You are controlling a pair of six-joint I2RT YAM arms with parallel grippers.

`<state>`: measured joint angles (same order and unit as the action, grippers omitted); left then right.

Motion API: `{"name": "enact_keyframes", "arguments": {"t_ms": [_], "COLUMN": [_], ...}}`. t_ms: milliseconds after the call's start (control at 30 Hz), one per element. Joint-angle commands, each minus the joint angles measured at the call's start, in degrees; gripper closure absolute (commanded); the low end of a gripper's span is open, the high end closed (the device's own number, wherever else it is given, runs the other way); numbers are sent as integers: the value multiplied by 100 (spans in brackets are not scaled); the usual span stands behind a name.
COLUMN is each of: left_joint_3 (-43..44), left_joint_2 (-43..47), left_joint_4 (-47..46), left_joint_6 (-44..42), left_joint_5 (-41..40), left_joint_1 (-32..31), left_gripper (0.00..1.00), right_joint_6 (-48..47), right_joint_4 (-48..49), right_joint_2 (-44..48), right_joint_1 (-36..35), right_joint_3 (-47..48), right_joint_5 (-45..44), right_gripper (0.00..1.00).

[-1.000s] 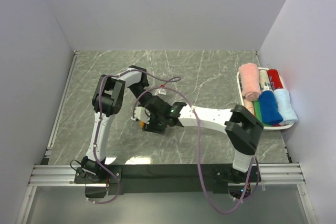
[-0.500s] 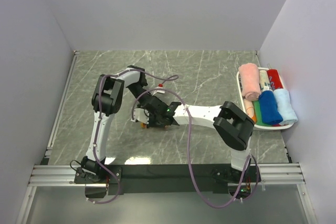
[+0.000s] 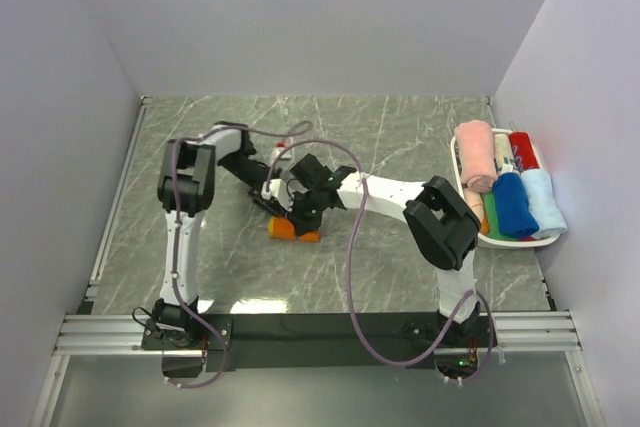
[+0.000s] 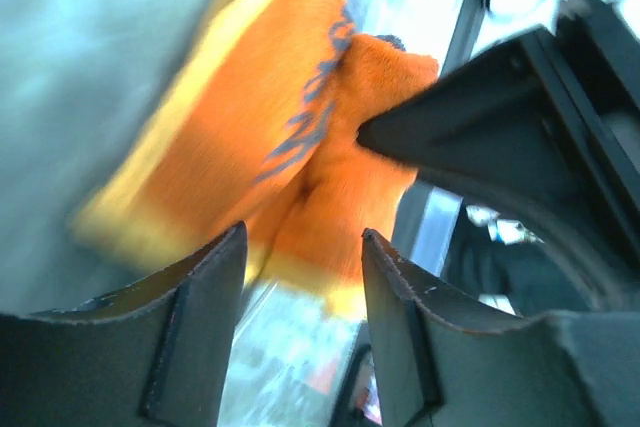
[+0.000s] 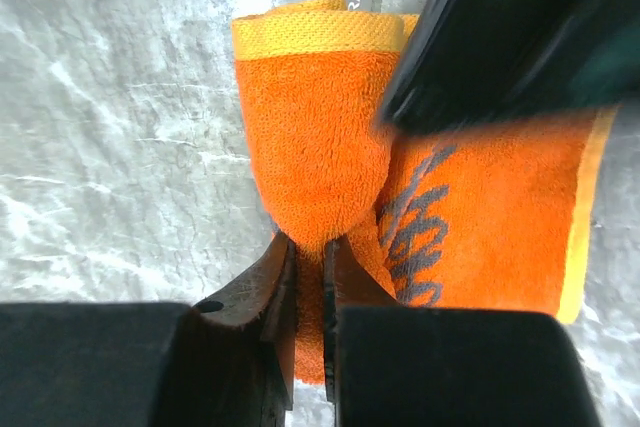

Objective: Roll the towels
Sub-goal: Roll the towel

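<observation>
I have the grey marble table under both arms. The left arm reaches in from its side and the right arm stretches across to meet it, so the left claw and the right claw sit close together over mid-table.

Well off to the right of both claws, at the table's right edge, is the white basket. It holds rolled towels packed side by side: a pink towel at the side nearest the claws, then a blue towel, a pale blue towel, a red towel and a green towel showing only as a sliver.

The towel I am working is the orange towel. It lies on the marble directly beneath the two claws, partly bunched, with its near end sticking out on my side of them.

On the right wrist view the right claw's jaws are drawn nearly together and pinch a raised fold of the orange towel between them. A dark finger of the left claw crosses the upper right of that view, over the cloth.

On the left wrist view the left claw's jaws stand apart, the towel just ahead of the tips. That view is blurred, and I cannot tell whether either tip touches the cloth. The right claw's dark finger presses into the pile just beyond.

The towel carries a yellow band along one edge and grey lettering, too folded to read.
</observation>
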<state>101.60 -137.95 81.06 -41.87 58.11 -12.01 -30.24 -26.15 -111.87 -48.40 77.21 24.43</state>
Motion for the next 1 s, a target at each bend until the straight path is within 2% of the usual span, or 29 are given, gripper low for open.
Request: {"name": "enact_keyframes", "arguments": {"t_ms": [0,33,167,233,300,333,433,567,633,700,833,867,967], "left_joint_3": [-88,-97,-167,-525,-912,-1132,-2455,-3882,-4540,-4929,-5728,-5809,-5897], "left_joint_2": [767,865,1384,1971,2490,3032,4104,5338,5951,6427,6859,6887,6799], "left_joint_4": [-766,-802,-924,-1178,-1749,-1925,-2619,-3840,-4447,-4903,-5528,-5644,-5811], "left_joint_6": [72,126,232,310,294,189,-504,-1015,-1357,-1665,-2334,-2474,-2660], "left_joint_5": [647,771,1062,949,451,247,-561,-1599,-1898,-1935,-1996,-2127,-2233], "left_joint_1": [847,849,1787,2035,2220,2229,2098,1441,1237,745,-63,-421,-906], "left_gripper": [43,42,38,35,35,35,39,39,39,37,31,30,30], "right_joint_6": [150,159,334,484,606,642,704,414,273,299,194,159,-17], "right_joint_4": [-821,-856,-840,-786,-882,-1022,-1277,-2024,-2305,-2342,-2613,-2675,-2913], "right_joint_2": [-466,-502,-616,-686,-835,-1019,-1345,-1837,-2040,-2128,-2356,-2409,-2550], "right_joint_1": [112,112,270,445,568,691,936,1069,1113,1166,1245,1254,1298], "right_joint_3": [136,171,268,329,478,679,1049,1717,1928,1982,2157,2201,2299], "right_joint_5": [624,677,1125,1510,1792,1942,2574,3173,3454,3648,3893,3920,3938], "right_gripper": [100,100,100,100,100,100,100,100,100,100,100,100,100]}}
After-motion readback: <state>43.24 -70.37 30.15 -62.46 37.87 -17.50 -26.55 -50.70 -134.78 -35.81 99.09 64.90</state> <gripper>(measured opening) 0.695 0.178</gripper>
